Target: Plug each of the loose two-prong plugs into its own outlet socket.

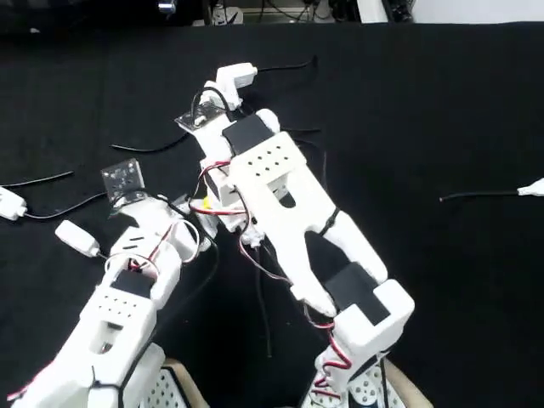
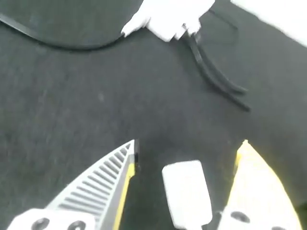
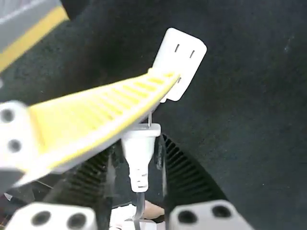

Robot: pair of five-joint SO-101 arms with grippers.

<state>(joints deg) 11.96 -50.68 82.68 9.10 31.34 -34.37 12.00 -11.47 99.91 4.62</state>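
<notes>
My right gripper is shut on a white two-prong plug. The plug's prongs point at a white outlet socket just ahead, whose two slots face it. In the high view this socket lies by the left gripper's fingers, hidden by the right arm. My left gripper stands open over the black cloth. A white rectangular piece lies between its fingers; I cannot tell if it is a plug or a socket. In the high view the right arm hides that spot.
Loose white plugs on black cords lie at the left, the far left edge and the far right edge. Black cables run under both arms. The right arm crosses over the left arm's front.
</notes>
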